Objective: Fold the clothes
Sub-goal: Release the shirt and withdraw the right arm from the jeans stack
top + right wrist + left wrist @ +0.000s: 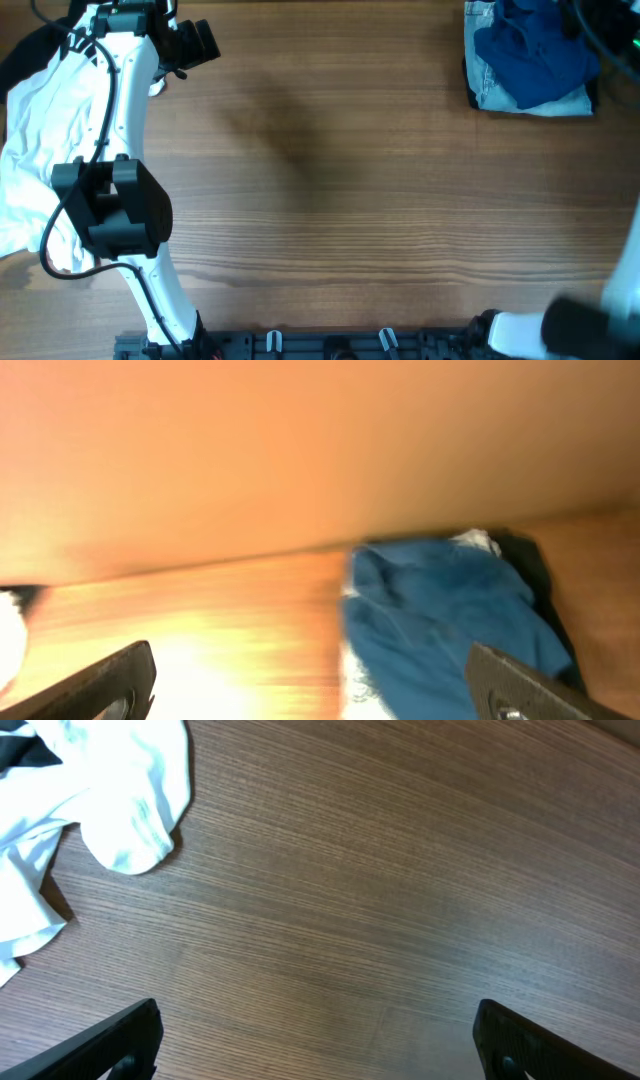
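A crumpled dark-blue shirt lies on folded light-blue jeans at the far right of the table. It also shows in the right wrist view, blurred. A white top lies bunched at the left edge, with a black piece behind it. The white top shows in the left wrist view. My left gripper is open and empty over bare wood, right of the white top. My right gripper is open and empty, short of the blue shirt.
The wooden table spans the view. The left arm reaches from the front edge over the white top. The right arm's base sits at the front right. A rail with clips runs along the front edge.
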`<state>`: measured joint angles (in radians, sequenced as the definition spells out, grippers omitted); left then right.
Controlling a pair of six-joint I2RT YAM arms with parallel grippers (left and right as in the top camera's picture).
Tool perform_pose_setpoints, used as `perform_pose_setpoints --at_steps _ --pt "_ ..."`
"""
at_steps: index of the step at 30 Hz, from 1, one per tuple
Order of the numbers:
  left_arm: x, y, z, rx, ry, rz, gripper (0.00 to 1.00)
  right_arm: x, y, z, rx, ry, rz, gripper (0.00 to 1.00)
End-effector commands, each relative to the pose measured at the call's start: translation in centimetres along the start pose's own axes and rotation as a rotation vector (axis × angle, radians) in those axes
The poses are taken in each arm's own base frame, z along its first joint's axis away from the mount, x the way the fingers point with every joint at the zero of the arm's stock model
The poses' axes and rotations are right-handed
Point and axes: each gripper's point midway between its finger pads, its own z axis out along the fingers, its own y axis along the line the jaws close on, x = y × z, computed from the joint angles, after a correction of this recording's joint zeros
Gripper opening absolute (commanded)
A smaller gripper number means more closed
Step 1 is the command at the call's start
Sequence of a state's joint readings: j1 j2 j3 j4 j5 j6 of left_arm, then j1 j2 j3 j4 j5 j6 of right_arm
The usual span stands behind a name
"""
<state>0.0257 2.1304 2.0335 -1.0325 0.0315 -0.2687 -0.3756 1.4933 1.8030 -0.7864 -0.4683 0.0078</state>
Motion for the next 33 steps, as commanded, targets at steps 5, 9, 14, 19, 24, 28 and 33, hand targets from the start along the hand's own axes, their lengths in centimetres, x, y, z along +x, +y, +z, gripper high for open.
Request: perform_pose_setpoints --at_steps 5,9,14,19,24,28,33 --pt "0.2 0.4 0.7 -0.010 0.013 -0.003 1.00 -1.6 6.1 -9.3 -0.081 -0.119 -0.043 1.00" --pt "0.2 0.4 0.7 -0.010 0.013 -0.003 1.00 -0.8 5.9 -11.1 -0.015 -0.113 -0.067 1.00" --pt "0.2 0.4 0.7 -0.010 0.013 -0.003 1.00 3.3 4.7 -9.0 -0.002 0.028 -0.156 1.00" --pt "0.2 0.4 0.7 -0.010 0.013 -0.003 1.00 6.5 8.4 -7.9 -0.027 -0.088 -0.335 1.00" --pt "0.2 0.4 0.7 -0.010 0.013 -0.003 1.00 13.6 8.1 -7.4 -0.060 -0.270 -0.220 1.00" --pt "0.2 0.4 0.7 -0.010 0.013 -0.003 1.00 19.9 7.8 -7.2 -0.059 -0.336 -0.243 1.00" --pt "0.2 0.4 0.7 -0.010 0.013 -0.003 1.00 24.9 7.7 -6.5 -0.088 -0.387 -0.260 1.00"
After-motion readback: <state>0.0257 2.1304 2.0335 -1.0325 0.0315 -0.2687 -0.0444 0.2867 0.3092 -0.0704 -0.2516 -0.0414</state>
